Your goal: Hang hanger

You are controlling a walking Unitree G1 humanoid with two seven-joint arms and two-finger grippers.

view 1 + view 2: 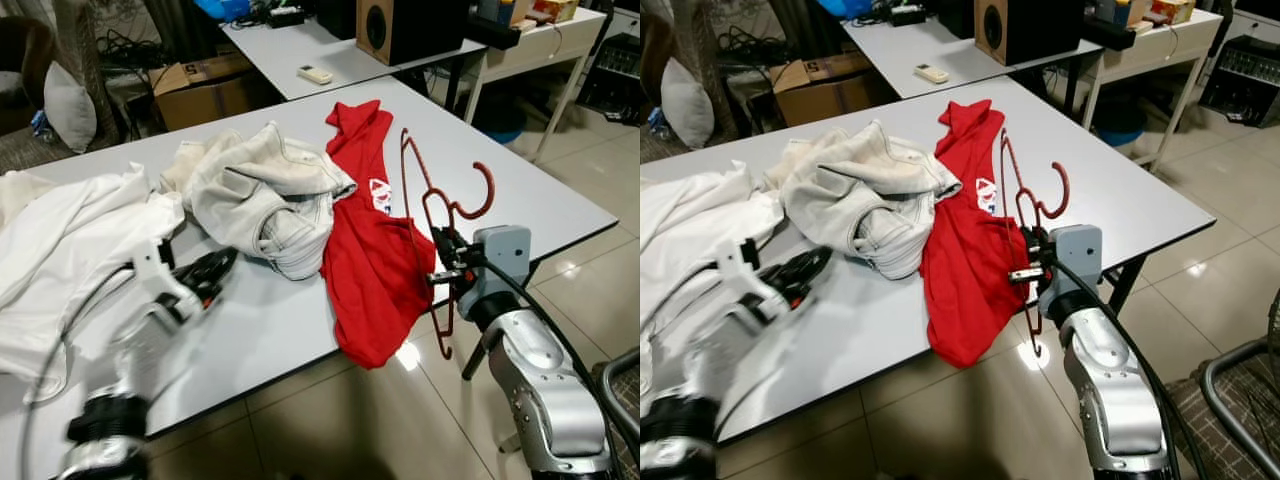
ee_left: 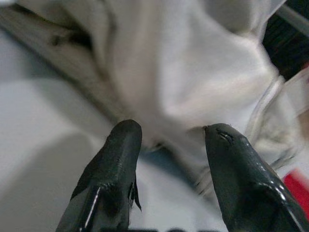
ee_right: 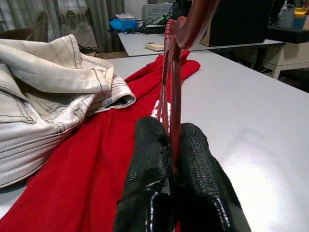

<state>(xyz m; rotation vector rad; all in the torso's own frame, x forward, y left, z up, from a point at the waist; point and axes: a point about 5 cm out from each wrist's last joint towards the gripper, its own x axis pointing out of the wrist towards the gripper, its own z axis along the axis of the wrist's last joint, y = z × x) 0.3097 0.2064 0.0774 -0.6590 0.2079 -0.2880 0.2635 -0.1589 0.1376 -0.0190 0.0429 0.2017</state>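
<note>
A dark red hanger stands tilted over the right part of the grey table, its hook up to the right. My right gripper is shut on its lower wire, which passes between the fingers in the right wrist view. Beneath and left of the hanger, a red shirt hangs over the table's front edge. My left gripper hovers open over the table front, pointing at a cream denim jacket; its fingertips are apart with nothing between them.
White cloth is heaped at the table's left. A second table behind carries a remote and a speaker. A cardboard box stands on the floor behind. Glossy tile floor lies to the right.
</note>
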